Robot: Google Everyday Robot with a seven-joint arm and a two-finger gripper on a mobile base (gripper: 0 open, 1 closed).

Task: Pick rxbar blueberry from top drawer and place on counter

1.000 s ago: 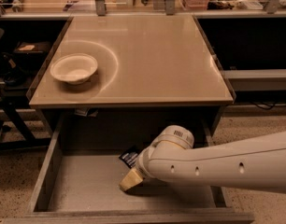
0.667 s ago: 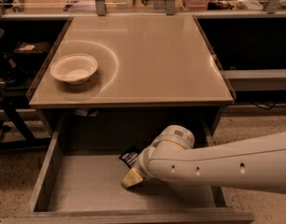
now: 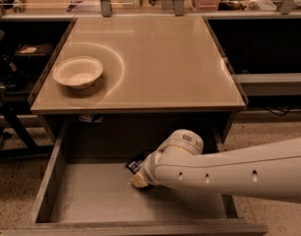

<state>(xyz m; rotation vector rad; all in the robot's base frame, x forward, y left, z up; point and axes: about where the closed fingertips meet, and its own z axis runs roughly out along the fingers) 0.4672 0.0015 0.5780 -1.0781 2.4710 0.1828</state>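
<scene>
- The gripper (image 3: pixel 139 181) is reaching down into the top drawer (image 3: pixel 91 195), and its pale tip is sitting low over the drawer floor, near the middle. The wrist is covering it, so I cannot tell whether it is open, closed or gripping anything.
- The rxbar blueberry (image 3: pixel 135 164) is lying in the drawer just on the far side of that tip. Only a dark corner is showing from under the wrist, and I cannot tell whether the two are touching.
- The arm (image 3: pixel 239 173) is coming in from the right, crossing over the drawer's near right corner.
- The drawer is standing pulled out toward the near side, below the bench (image 3: pixel 165 63).
- The bench is carrying a white bowl (image 3: pixel 77 72) on its left side, and the bar is not yet lying on it.
- As I judge it, the reach is looking done and the grasp is the step in hand. Lifting the bar out, carrying it up and setting it on the bench are all left.
</scene>
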